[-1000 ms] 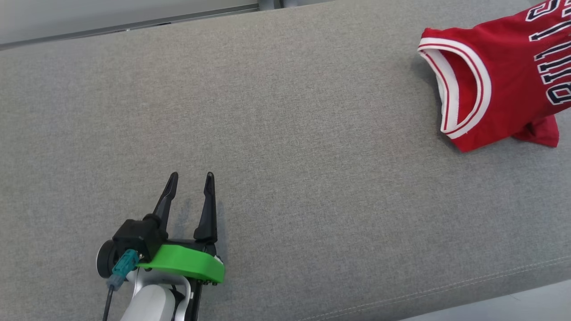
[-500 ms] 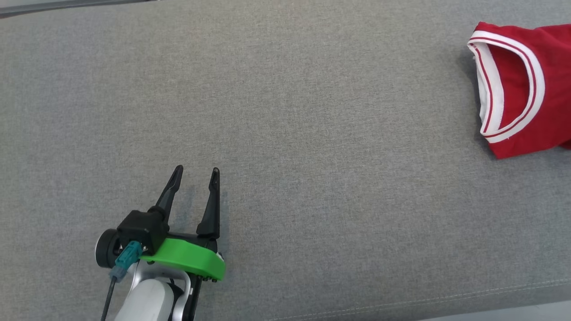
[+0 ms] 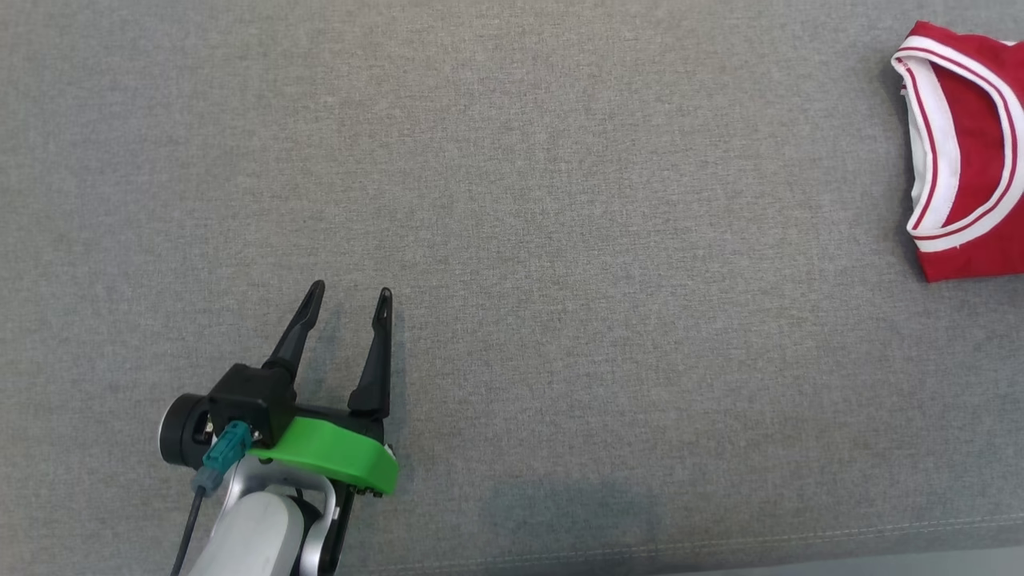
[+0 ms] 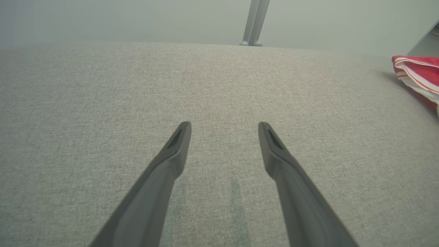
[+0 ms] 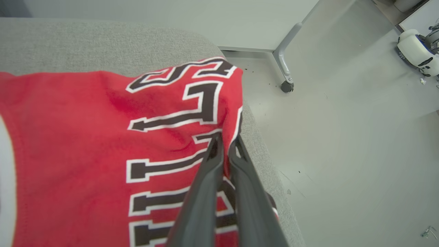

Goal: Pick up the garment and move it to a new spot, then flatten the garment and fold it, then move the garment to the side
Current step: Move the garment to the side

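We judge the red fabric jersey [image 3: 972, 120], far right on the grey cloth surface [image 3: 560, 200], soft and light, best held by its edge, where our right gripper [image 5: 224, 145] is clamped; our left gripper [image 3: 350, 292] gapes empty.

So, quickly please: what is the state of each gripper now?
Left gripper: open, holding nothing.
Right gripper: closed on the red jersey.

The garment [image 3: 972, 160] is smooth red cloth, the cushion [image 3: 560, 200] matt grey weave.
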Controlling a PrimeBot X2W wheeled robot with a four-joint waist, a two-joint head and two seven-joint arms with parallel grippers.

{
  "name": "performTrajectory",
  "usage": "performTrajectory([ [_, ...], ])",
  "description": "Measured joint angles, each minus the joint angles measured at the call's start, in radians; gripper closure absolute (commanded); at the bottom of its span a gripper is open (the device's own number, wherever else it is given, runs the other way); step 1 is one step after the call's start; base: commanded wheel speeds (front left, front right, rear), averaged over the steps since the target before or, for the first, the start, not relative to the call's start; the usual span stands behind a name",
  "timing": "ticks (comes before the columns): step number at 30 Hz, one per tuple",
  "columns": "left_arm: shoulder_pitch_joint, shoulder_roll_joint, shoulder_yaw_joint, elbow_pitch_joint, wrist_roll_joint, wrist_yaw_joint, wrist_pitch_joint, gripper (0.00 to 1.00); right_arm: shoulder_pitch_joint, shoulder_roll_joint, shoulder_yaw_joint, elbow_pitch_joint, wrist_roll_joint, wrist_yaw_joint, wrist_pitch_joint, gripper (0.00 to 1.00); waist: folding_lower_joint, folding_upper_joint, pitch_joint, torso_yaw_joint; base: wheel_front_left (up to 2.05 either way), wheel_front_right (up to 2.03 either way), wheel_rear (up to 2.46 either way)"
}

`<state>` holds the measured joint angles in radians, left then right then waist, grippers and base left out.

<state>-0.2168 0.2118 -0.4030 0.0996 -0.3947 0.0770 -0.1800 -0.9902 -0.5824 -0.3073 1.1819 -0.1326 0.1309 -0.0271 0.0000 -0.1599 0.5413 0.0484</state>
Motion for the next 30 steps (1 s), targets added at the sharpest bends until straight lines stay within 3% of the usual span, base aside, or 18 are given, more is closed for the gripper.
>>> performTrajectory([
  [1,0.0,0.002,0.0,-0.002,0.001,0.002,0.002,0.0,0.0,0.003,-0.012,-0.001,-0.017,0.0,-0.003,0.72,0.0,0.0,0.004,0.0,0.0,0.0,0.0],
  [2,0.0,0.003,-0.001,-0.003,0.001,0.002,0.003,0.0,0.0,0.007,-0.024,-0.006,-0.035,0.0,-0.015,0.32,0.0,0.0,0.008,0.0,0.0,0.0,0.0],
  [3,0.0,0.004,-0.001,-0.006,0.001,0.003,0.004,0.0,0.001,0.012,-0.036,-0.015,-0.058,0.0,-0.031,0.0,0.0,-0.0001,0.011,0.0,0.0,0.0,0.0],
  [19,-0.01,0.021,-0.004,-0.021,0.004,0.015,0.014,0.0,-0.01,0.086,-0.188,-0.032,-0.211,0.0,-0.144,0.0,0.0001,-0.0001,0.018,-0.03,0.0,0.0,0.0],
  [30,-0.01,0.0,-0.004,0.011,-0.032,0.014,-0.008,0.0,-0.063,0.138,-0.125,0.031,-0.204,0.0,-0.221,0.0,0.0,-0.0002,-0.056,-0.056,0.0,0.0,0.0],
])
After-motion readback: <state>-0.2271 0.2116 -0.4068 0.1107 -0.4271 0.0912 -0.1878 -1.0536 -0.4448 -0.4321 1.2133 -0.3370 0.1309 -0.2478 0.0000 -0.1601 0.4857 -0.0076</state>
